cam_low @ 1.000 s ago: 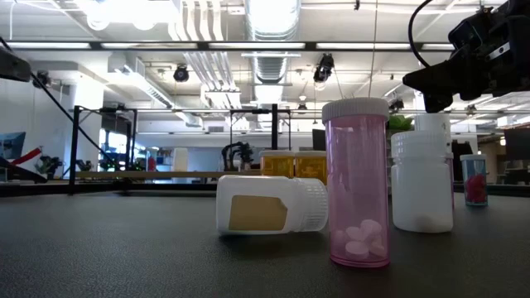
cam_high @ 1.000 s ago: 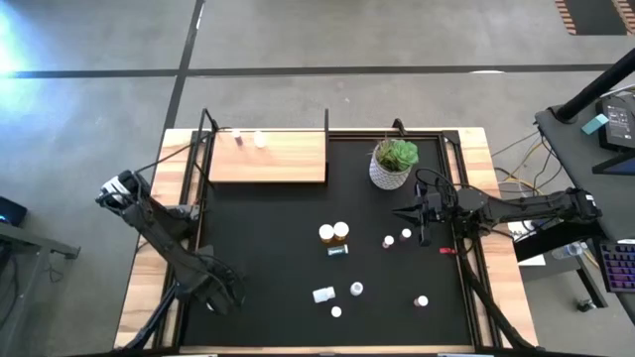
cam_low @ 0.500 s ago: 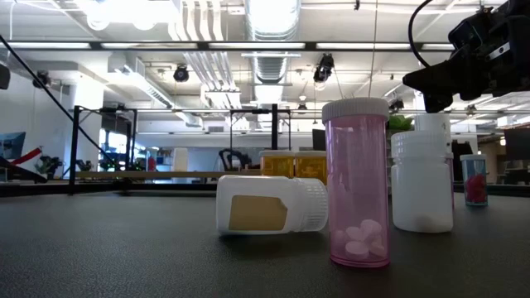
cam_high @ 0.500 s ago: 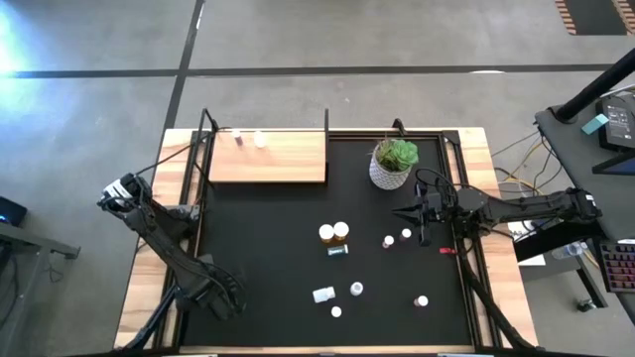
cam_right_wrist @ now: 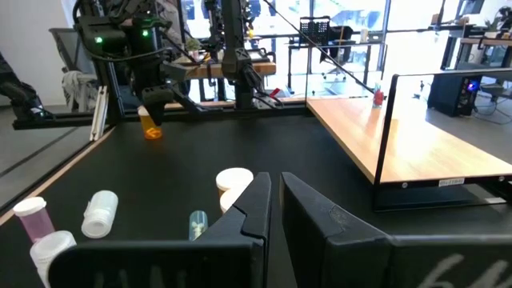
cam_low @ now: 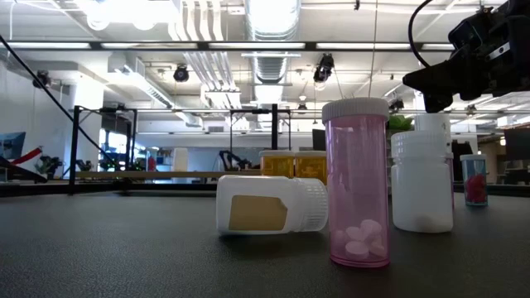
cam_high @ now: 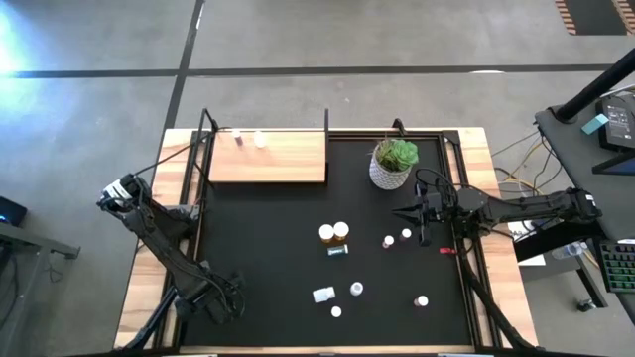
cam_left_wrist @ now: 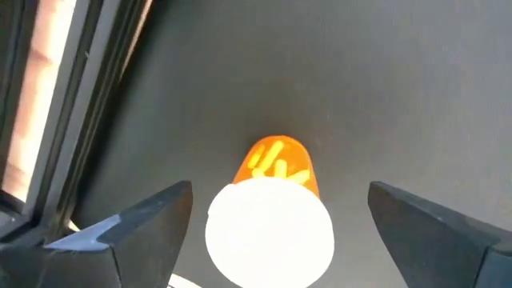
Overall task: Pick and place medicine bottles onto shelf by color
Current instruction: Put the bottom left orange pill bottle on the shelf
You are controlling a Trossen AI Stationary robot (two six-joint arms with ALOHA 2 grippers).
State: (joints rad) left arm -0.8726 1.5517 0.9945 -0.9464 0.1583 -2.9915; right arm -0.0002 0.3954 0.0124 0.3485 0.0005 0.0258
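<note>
Left gripper (cam_left_wrist: 272, 232) sits low over the black mat (cam_high: 278, 248) near the left front corner. Its fingers (cam_left_wrist: 144, 228) stand wide apart on either side of an orange bottle (cam_left_wrist: 272, 200) with a white cap, clear of its sides in the left wrist view. Nothing is held. The bottle stands upright between the fingertips, directly under the wrist camera. From the right wrist view it shows as an orange bottle below the far gripper, seemingly on the mat.

Right gripper (cam_right_wrist: 276, 200) hangs over the mat's right side beside the potted plant (cam_high: 394, 164), fingers closed together, holding nothing. A waiting arm.

Handling, judged: the bottle looks like thin rigid plastic, a few pills inside, so very light. The smooth round wall will likely slip or roll under an off-centre squeeze. It is narrow for its height and easily tipped by a brushing finger. Best hold: across the body just below the cap, fingers square to the axis, moderate force only. The cap lip should help stop it sliding down.

Other medicine bottles (cam_high: 334, 234) lie scattered mid-mat, ahead and to the right of the left gripper. In the low view: a pink one (cam_low: 358, 186) upright with pills at the bottom, a white one (cam_low: 269, 204) on its side, another white one (cam_low: 422, 178) upright. The shelf (cam_high: 268, 157) is at the far left edge, well apart from the left gripper, with two bottles at its back.

Writing: a tan label on the lying white bottle, with no text legible. No brand readable anywhere.
</note>
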